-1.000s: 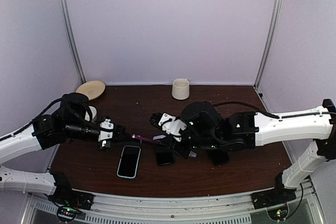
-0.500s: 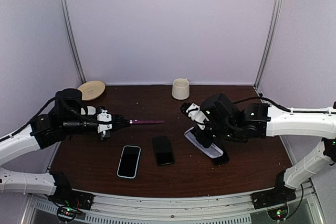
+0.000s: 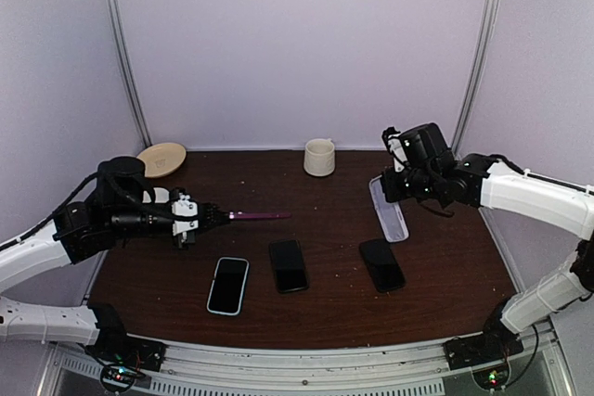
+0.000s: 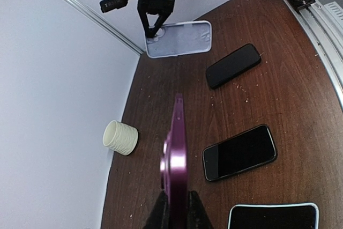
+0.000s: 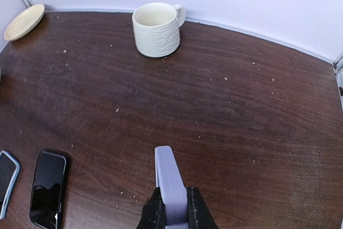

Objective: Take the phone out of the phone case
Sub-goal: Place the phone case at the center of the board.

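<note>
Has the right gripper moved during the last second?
Yes. The right gripper, holding the pale case, went rightward and back, away from the middle phone.

Soft, even light fills the booth, faintly violet on the walls (image 3: pixel 297 44). The dark counter (image 3: pixel 325 192) shows only weak shadows. The black phone (image 5: pixel 48 189) catches pale glare on its screen. Wrist views bow at the edges, and whatever sits closest looks soft.
</note>
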You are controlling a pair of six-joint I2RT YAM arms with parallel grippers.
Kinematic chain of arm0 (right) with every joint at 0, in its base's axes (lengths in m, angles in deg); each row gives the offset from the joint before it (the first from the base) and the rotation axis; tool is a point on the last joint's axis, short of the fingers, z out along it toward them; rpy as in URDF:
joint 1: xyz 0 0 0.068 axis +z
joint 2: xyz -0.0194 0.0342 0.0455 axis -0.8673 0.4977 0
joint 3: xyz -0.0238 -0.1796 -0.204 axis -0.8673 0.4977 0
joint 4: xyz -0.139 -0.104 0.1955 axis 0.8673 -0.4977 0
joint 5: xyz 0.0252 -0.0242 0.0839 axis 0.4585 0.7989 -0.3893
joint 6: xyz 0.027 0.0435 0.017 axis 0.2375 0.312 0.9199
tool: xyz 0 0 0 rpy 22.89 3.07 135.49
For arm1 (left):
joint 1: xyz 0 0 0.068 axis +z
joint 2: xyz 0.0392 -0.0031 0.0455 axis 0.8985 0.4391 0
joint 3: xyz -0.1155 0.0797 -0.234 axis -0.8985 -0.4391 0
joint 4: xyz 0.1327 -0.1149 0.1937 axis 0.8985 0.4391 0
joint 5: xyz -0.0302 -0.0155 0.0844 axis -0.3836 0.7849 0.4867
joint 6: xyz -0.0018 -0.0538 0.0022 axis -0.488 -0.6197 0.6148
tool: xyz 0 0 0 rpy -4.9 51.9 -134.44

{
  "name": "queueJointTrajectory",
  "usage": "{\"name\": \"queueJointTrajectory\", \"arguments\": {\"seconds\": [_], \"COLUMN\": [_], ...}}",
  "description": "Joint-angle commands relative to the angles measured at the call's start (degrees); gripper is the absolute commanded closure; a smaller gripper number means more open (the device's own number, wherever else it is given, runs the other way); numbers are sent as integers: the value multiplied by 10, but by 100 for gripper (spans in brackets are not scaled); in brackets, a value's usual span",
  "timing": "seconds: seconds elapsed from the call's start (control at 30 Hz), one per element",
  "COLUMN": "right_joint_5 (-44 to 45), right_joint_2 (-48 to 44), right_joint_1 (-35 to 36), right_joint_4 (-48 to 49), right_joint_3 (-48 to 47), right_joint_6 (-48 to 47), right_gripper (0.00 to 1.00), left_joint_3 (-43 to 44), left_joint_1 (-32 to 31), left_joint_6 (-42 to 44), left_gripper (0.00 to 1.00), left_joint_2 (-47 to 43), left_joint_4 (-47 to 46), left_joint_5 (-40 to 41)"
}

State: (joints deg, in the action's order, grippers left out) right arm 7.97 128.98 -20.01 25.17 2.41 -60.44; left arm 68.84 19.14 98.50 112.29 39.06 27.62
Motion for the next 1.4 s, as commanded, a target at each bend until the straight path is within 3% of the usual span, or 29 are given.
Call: {"name": "queueJointTrajectory", "arguments": {"seconds": [0.0,0.33,0.63,0.9,1.17,1.37], "right_joint_5": [-54,-348,-433,-473,-441,-384], "right_joint_2": [-2,124,263,372,410,427], "right_joint_1": [-55,-187,-198,-202,-202,-202], "right_joint_4": [56,54,5,-57,-61,-74], "right_joint_3": [-20,-106,-205,-290,-306,-325], "right_joint_6": [41,21,-18,-62,-114,-141], "right_gripper": [100,100,100,100,96,78], "left_joint_3": [18,20,19,19,17,17], "left_joint_1": [2,2,2,2,2,2], "left_joint_6": [14,21,25,27,29,30], "left_gripper": [100,100,100,100,100,100], "left_joint_2": [-3,14,23,31,35,36], "left_joint_4": [-53,-40,-37,-35,-35,-34], "left_joint_5": [3,13,18,17,17,13]}}
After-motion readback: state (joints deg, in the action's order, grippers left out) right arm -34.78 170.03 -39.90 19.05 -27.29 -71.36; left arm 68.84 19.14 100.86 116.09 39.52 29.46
